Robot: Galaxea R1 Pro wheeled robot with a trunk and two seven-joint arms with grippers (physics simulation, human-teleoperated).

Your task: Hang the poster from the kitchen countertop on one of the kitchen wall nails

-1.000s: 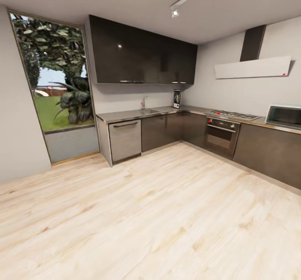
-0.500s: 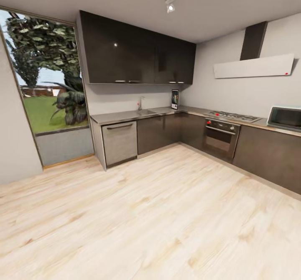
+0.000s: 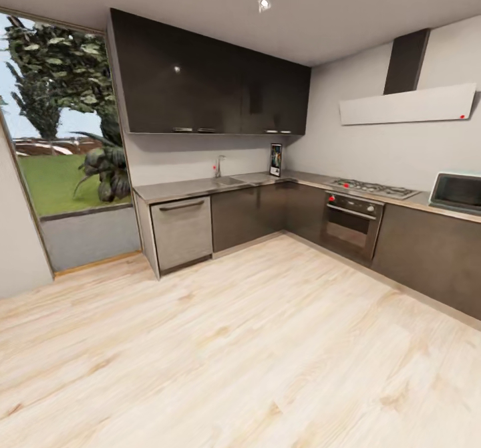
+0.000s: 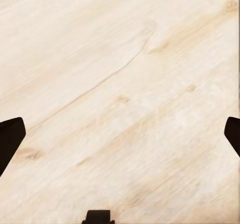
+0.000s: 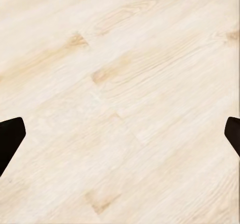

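Pale wood floor (image 3: 267,341) lies under your left claw (image 4: 120,134) and right claw (image 5: 120,134), both spread wide, pinching nothing. Your poster (image 3: 275,160) stands upright on the far countertop (image 3: 194,186), in the corner, well apart from both.

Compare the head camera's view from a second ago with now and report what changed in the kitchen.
The camera itself moved: the whole view grew larger, so the robot is driving forward. Nothing in the room moved. The small portrait poster leans upright at the back of the grey L-shaped countertop, untouched. Both wrist views show light wooden floor between open dark fingertips.
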